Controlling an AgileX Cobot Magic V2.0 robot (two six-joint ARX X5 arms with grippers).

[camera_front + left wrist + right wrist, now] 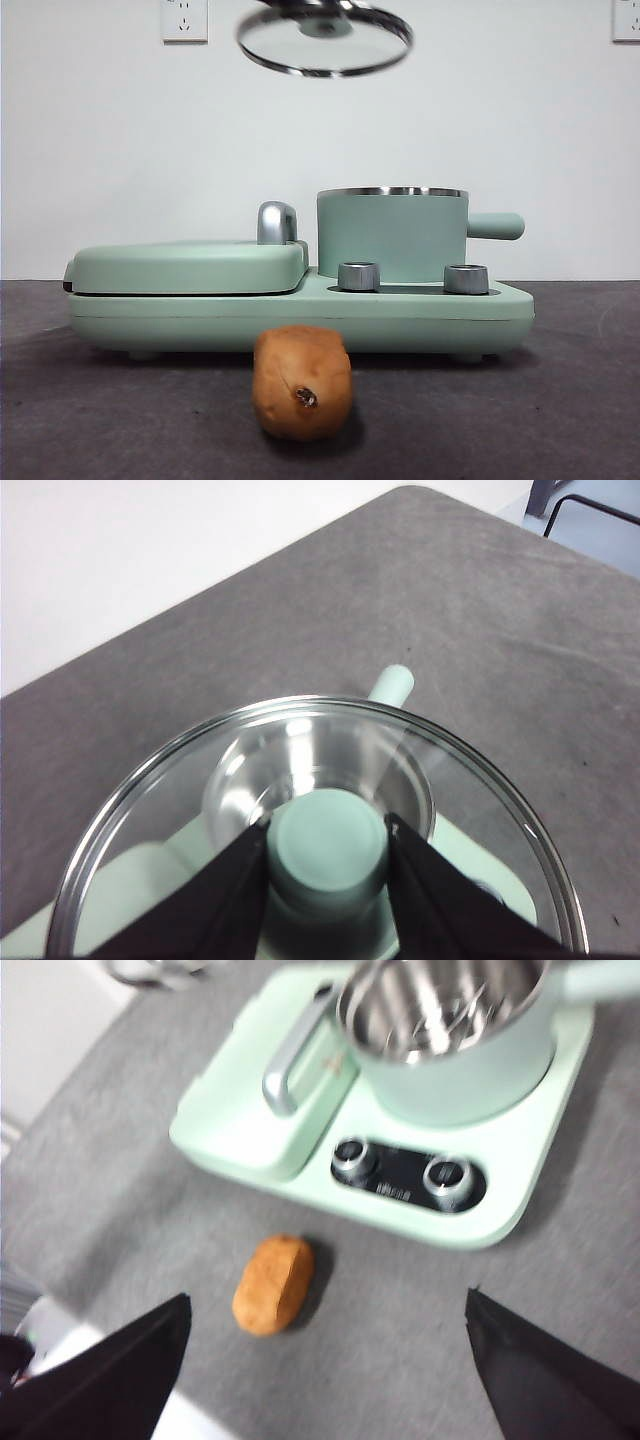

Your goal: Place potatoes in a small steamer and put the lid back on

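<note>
- Our left gripper (325,842) holds the round glass lid (325,40) by its little green knob, jaws squeezed on it, high above the mint-green steamer pot (392,235).
- The pot is open.
- The brown oval potato (302,382) lies on the grey worktop (560,400) near its front edge.
- Our right gripper (325,1360) hangs above it, jaws wide apart.

White wall (520,130) with sockets (184,19); grey table (560,400).

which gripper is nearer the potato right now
Right. The right gripper hangs open above the potato, which lies on the table in front of the cooker. The left gripper is up high, shut on the lid knob, above the small steamer.
</note>
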